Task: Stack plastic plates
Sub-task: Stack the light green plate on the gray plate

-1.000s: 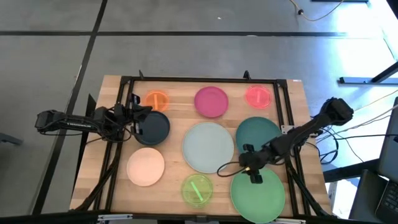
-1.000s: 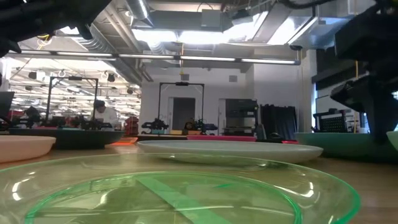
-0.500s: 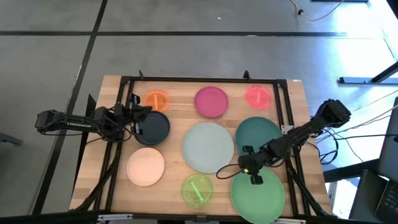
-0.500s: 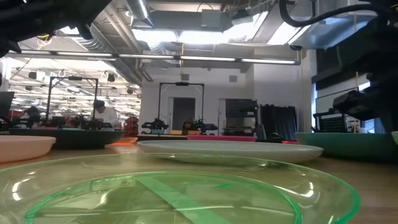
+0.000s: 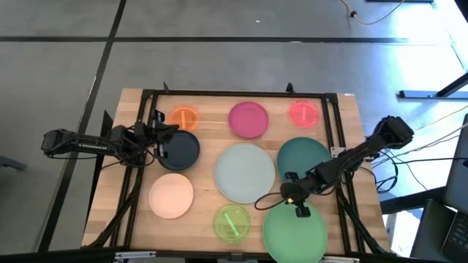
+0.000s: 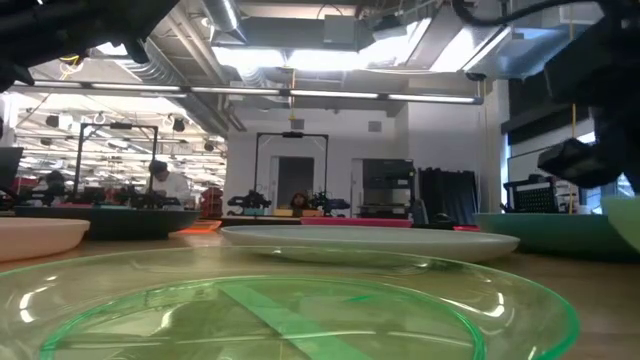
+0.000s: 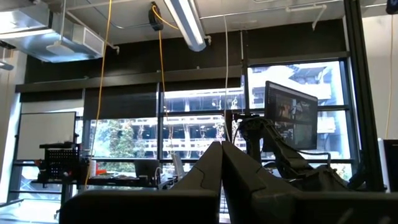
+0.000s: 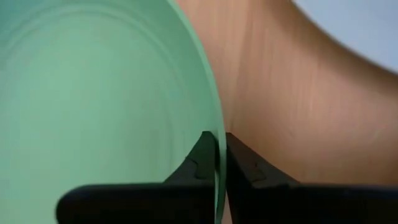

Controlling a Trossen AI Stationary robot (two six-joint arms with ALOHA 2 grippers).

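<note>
My right gripper point(image 5: 300, 210) is shut on the large green plate point(image 5: 295, 234) at the table's near right. The teal plate point(image 5: 303, 157) and the pale grey-blue plate point(image 5: 244, 172) lie flat on the table just beyond it. The lime plate point(image 5: 232, 223) and the peach plate point(image 5: 172, 196) lie to the left. At the far side lie the orange point(image 5: 183, 117), magenta point(image 5: 248, 119) and pink-red point(image 5: 303, 112) plates. My left gripper point(image 5: 159, 137) is shut and empty, level above the navy plate's point(image 5: 181, 150) left edge. My right gripper pinches the green plate's far rim point(image 8: 217, 155) between its two fingers, one on the plate's inner side and one outside. The fingers come from above, pointing down. Whether the rest of the plate lies on the table I cannot tell.
A black frame point(image 5: 234, 93) runs around the wooden table top. Cables lie along both side rails. In the low view the lime plate point(image 6: 290, 300) fills the foreground, with the pale plate point(image 6: 370, 240) behind it. People sit at benches far back in the room.
My right gripper has shut on the green plate's far rim. The plate has shifted a little toward the table's near-left. My left arm has kept still.
</note>
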